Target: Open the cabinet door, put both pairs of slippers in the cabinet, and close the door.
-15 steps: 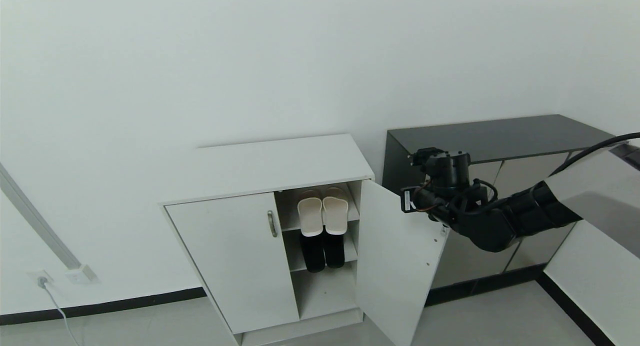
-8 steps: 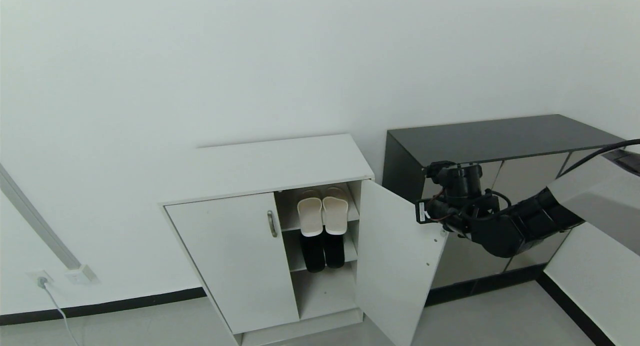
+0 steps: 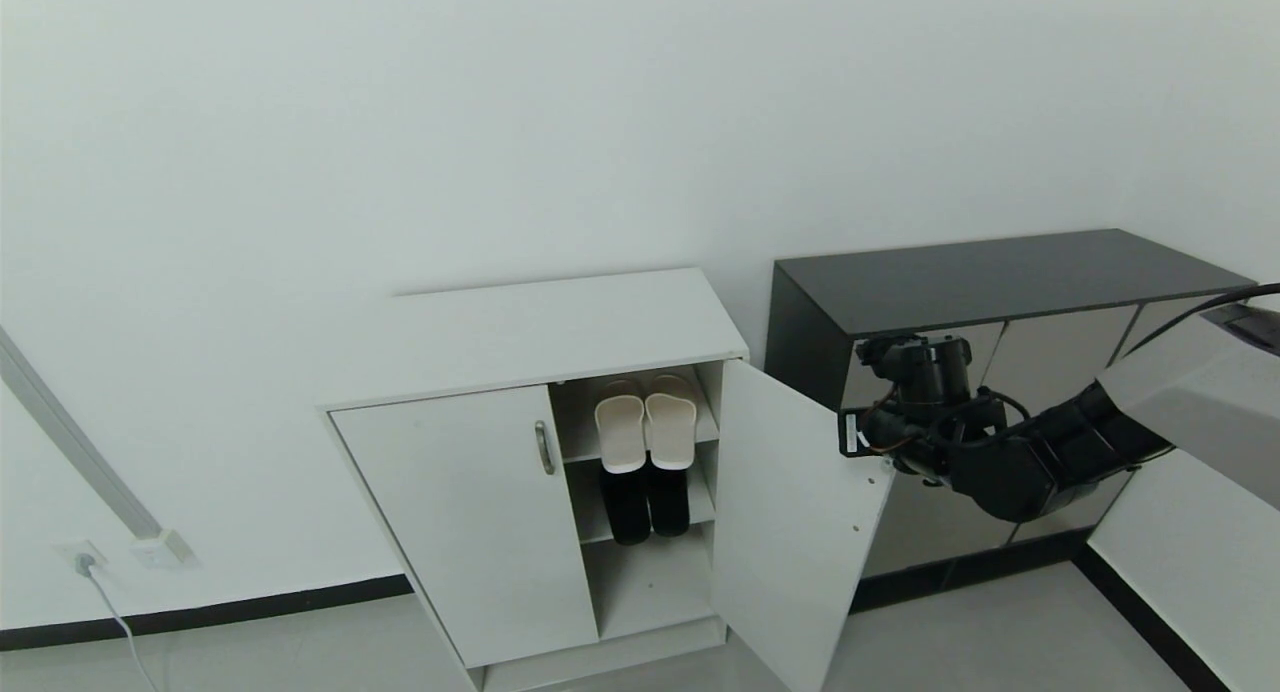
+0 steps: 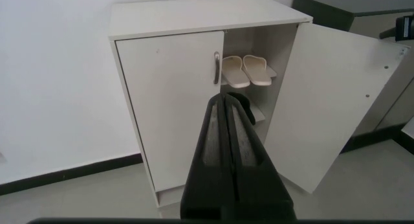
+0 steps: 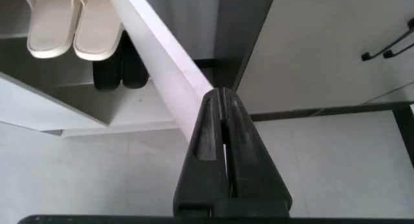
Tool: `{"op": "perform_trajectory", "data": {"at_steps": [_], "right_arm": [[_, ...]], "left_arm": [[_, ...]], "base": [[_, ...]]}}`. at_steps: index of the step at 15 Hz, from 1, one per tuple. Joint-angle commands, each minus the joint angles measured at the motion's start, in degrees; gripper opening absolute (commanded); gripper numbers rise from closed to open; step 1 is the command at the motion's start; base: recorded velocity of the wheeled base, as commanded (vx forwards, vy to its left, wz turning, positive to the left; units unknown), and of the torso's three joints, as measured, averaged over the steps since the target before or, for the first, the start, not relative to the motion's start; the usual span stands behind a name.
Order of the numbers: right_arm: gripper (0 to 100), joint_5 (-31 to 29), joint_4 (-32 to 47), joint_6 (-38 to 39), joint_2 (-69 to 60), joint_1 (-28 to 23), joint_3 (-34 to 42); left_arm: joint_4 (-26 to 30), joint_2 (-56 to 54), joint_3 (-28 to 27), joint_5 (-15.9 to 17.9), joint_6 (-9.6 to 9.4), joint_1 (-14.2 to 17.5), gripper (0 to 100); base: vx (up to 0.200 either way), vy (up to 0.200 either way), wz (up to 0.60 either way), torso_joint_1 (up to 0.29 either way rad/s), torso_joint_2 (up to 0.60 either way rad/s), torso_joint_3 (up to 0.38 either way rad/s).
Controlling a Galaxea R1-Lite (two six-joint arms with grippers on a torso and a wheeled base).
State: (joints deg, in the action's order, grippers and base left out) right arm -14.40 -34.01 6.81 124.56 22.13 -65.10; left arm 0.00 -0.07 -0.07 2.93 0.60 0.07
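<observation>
White cabinet, one door open, two pairs of slippers shelved inside.

Cabinet (image 3: 560, 332): left door (image 3: 470, 522) shut, with a metal handle (image 3: 544, 447) at its inner edge; right door (image 3: 790, 512) swung wide open. White slippers (image 3: 646, 430): side by side on the cabinet's upper shelf, ends past the shelf's front edge. Black slippers (image 3: 645, 507): side by side on the cabinet's middle shelf, directly under the white pair. Right gripper (image 5: 224, 98): fingers pressed together, tip at the free edge of the open door, outside the cabinet; contact with the door cannot be told. Left gripper (image 4: 224, 101): fingers together, nothing between them, well out in front of the cabinet and pointed at its opening. Dark sideboard (image 3: 1000, 272): just beside the cabinet, on the open-door side. Wall socket (image 3: 82, 557): low on the wall, well off the cabinet's closed-door side.
</observation>
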Motion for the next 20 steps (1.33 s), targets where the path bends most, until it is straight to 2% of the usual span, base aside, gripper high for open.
{"op": "perform_trajectory", "data": {"at_steps": [1,12,20], "right_arm": [[0,-0.02,0.0,-0.05,-0.02,0.02,0.06],[0,-0.02,-0.09,-0.05,-0.81,0.99,2.08],[0,-0.19,-0.27,1.27,-3.45,9.87,6.3]], "left_arm": [[0.0,0.07,-0.01,-0.03,0.02,0.01,0],[0.0,0.07,-0.01,-0.03,0.02,0.01,0],[0.0,0.07,-0.01,-0.03,0.02,0.01,0]], "base": [[0.0,0.0,0.0,0.0,0.0,0.0],[0.0,0.0,0.0,0.0,0.0,0.0],[0.0,0.0,0.0,0.0,0.0,0.0]]}}
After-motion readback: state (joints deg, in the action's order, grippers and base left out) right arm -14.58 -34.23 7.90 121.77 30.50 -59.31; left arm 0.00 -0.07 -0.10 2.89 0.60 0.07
